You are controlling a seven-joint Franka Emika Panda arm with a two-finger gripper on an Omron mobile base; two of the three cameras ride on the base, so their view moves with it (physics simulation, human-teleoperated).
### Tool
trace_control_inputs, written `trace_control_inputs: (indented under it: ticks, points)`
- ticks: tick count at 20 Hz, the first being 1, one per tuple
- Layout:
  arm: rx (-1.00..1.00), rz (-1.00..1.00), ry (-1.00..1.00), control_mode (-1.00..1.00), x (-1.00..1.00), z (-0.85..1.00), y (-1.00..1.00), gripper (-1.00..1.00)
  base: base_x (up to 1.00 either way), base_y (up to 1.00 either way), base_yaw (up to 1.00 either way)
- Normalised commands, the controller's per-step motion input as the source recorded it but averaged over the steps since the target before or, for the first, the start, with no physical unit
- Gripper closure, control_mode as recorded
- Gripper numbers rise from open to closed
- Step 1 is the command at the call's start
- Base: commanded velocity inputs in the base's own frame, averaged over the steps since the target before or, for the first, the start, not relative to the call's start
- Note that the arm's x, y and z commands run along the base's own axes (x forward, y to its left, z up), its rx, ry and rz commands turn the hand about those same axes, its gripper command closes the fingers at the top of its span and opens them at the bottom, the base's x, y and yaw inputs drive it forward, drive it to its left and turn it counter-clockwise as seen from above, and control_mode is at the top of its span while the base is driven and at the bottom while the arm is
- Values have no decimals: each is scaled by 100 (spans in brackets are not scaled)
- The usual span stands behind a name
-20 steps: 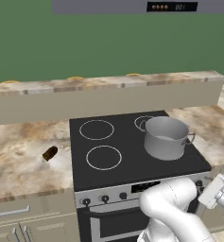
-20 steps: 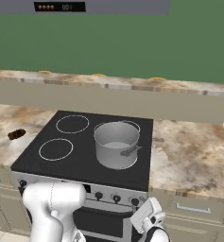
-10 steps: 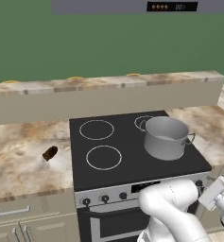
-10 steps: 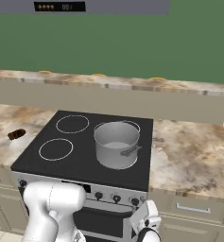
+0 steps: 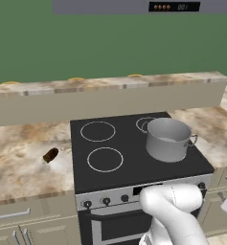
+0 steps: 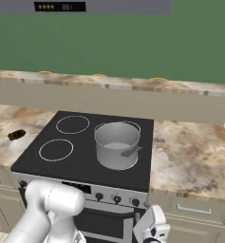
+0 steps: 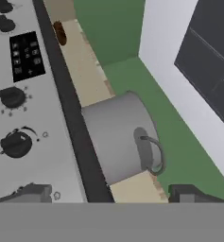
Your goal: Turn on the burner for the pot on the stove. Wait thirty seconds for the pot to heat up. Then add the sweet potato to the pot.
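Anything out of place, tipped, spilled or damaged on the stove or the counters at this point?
Nothing stands out. The round grey steel pot stands upright on the black glass stove, over its front right ring. The small dark brown sweet potato lies alone on the marble counter left of the stove. No spill or damage shows.

Pot (image 7: 118,137) centre frame, loop handle (image 7: 153,153) facing right; stove knobs (image 7: 14,144) down the left; sweet potato (image 7: 60,33) upper left on counter.

- Green wall (image 5: 110,43) behind.
- Marbled tan counter (image 6: 190,152) w/ raised back ledge (image 5: 110,91).
- Beige cabinet drawers (image 5: 19,215) below.
- Grey hood (image 6: 109,5) overhead.
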Motion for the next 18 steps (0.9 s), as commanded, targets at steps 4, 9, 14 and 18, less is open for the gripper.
trace_control_inputs:
  ticks: [4, 9, 14, 18]
  points:
    - [-4, 23, 0, -100, -100, 91, -55, -100, 0, 0, 0]
    - [0, 19, 0, -100, -69, 100, -9, -100, 0, 0, 0]
    - [0, 15, 3, -100, -17, 100, 6, -100, 0, 0, 0]
    - [0, 14, 0, -100, -16, 100, 2, -100, 0, 0, 0]
